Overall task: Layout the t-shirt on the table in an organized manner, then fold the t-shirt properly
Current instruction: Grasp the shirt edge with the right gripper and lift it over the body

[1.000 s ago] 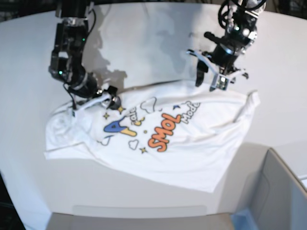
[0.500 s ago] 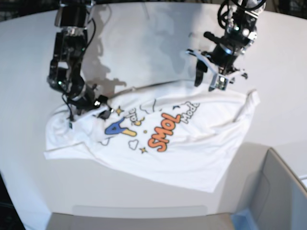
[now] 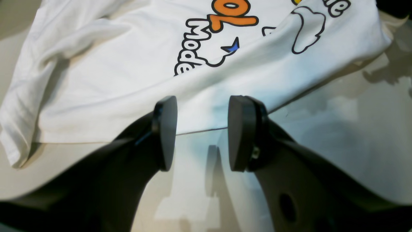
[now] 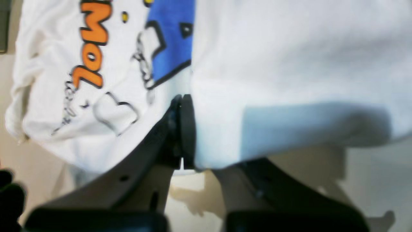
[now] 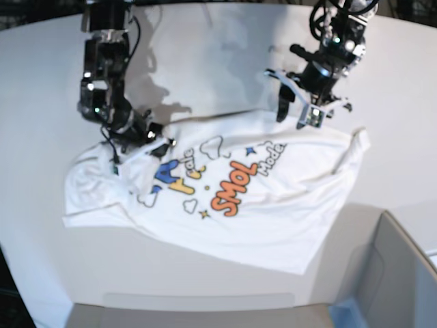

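Grey box [image 5: 399,270] sits at the near corner, well apart from the left claw [image 5: 292,117], towards the camera and off to its outer side. A small blue patch [image 5: 343,313] shows just beside the box's near edge.

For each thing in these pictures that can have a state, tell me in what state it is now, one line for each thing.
t-shirt: print side up, spread on the table but creased, one fold lifted by the right gripper.
left gripper: open, above the shirt's edge, holding nothing.
right gripper: shut on a fold of the t-shirt.
grey box: at the table's near corner, untouched.
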Robot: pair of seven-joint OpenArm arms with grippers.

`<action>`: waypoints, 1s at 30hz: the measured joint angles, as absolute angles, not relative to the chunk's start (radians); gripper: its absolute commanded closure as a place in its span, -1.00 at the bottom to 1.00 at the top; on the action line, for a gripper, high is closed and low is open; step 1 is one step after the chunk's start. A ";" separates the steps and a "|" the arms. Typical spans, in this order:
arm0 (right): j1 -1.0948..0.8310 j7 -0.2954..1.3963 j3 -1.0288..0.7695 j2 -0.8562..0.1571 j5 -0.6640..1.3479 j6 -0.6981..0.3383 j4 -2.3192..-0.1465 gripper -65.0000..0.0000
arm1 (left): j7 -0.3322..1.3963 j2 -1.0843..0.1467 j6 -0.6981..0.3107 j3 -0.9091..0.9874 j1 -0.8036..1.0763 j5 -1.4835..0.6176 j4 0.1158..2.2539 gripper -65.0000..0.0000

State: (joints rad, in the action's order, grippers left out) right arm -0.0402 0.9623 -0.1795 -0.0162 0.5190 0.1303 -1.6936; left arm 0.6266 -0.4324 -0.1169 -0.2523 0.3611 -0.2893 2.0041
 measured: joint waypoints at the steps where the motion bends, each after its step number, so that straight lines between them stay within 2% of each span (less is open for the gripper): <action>1: -0.067 0.965 -0.179 -0.016 0.517 0.131 -1.758 1.00 | 0.627 -0.432 -0.117 -0.252 0.361 -0.289 2.004 0.21; 6: -0.179 0.966 -0.184 -0.016 0.525 0.123 -2.051 1.00 | 0.627 -0.432 -0.117 -0.251 0.360 -0.289 2.004 0.21; 12: -0.193 0.975 -0.179 -0.072 0.526 0.124 -2.023 1.00 | 0.627 -0.432 -0.117 -0.253 0.360 -0.289 2.003 0.21; 16: -0.075 0.986 -0.175 -0.069 0.533 0.122 -1.989 1.00 | 0.627 -0.430 -0.120 -0.254 0.362 -0.290 2.003 0.21; 19: 0.129 0.990 -0.173 -0.085 0.546 0.110 -1.808 1.00 | 0.628 -0.433 -0.116 -0.254 0.364 -0.289 2.003 0.21; 22: 0.400 1.055 -0.175 -0.092 0.506 0.130 -1.398 1.00 | 0.624 -0.430 -0.115 -0.255 0.360 -0.289 1.998 0.21; 24: 0.548 1.028 -0.176 -0.098 0.515 0.128 -1.140 1.00 | 0.627 -0.431 -0.120 -0.257 0.354 -0.291 1.986 0.21; 26: 0.589 0.986 -0.153 -0.097 0.522 0.129 -1.083 1.00 | 0.629 -0.433 -0.117 -0.256 0.352 -0.289 1.986 0.21; 30: 0.601 0.971 -0.020 -0.102 0.528 0.123 -1.101 1.00 | 0.624 -0.432 -0.118 -0.255 0.351 -0.289 1.980 0.21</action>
State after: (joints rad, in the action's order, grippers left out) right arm 0.6010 0.9714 -0.0204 -0.1020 0.5278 0.1234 -1.1011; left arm 0.6235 -0.4320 -0.1184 -0.2554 0.3511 -0.2893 1.9804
